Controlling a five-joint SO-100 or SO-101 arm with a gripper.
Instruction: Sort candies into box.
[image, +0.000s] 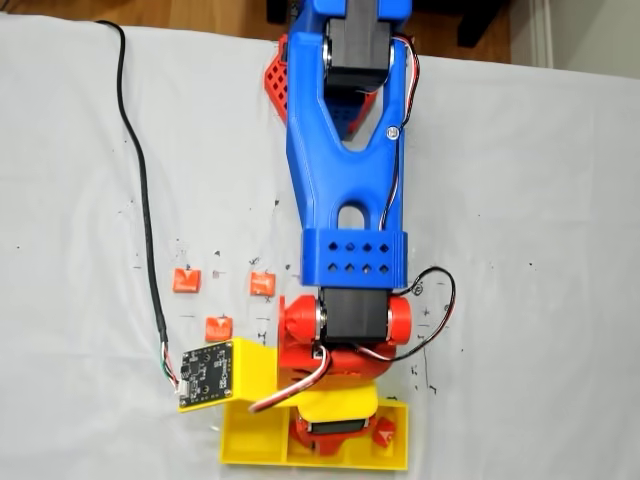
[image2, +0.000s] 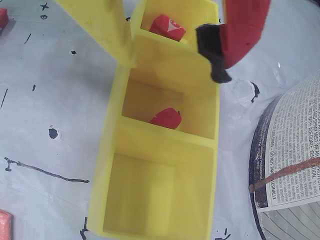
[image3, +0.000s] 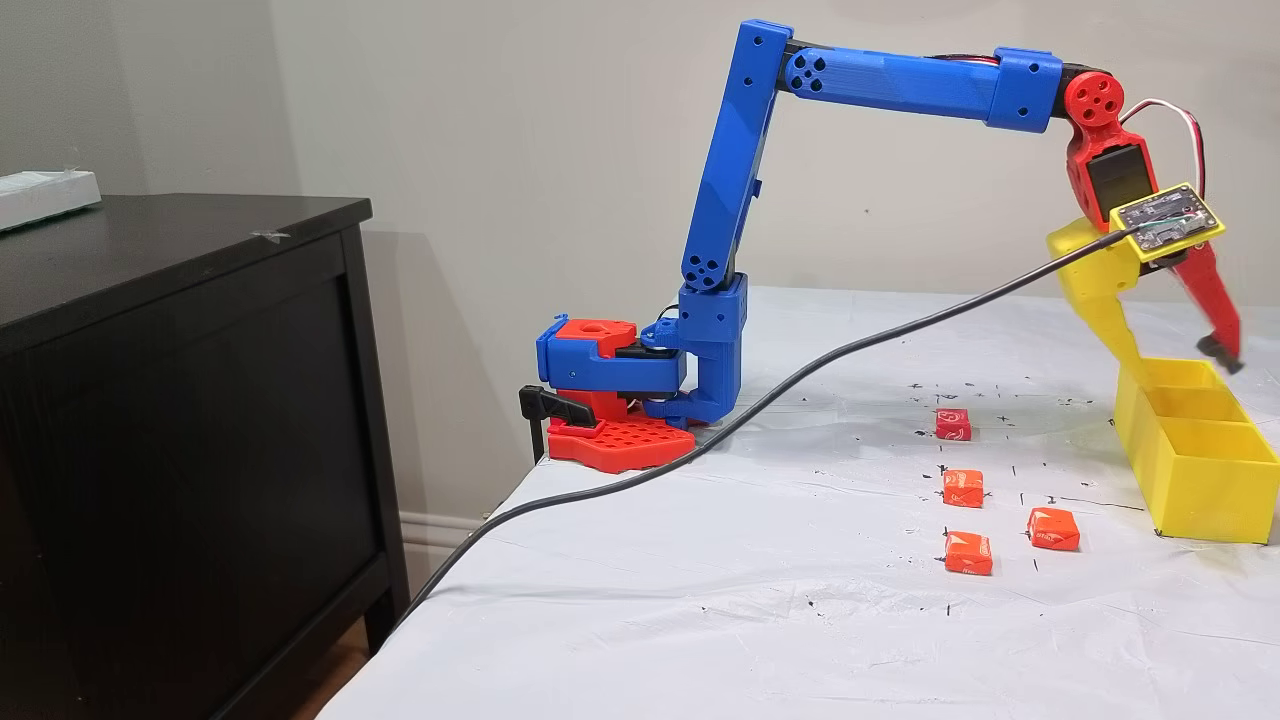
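A blue and red robot arm reaches over a white surface, its gripper hanging just above the yellow box, jaws half open and holding nothing. In the wrist view, one red candy lies in the middle compartment and another in the far one at 12 o'clock; the near compartment is bare. Three orange candies and a red candy sit apart at 9 o'clock of the box, with open cloth around them.
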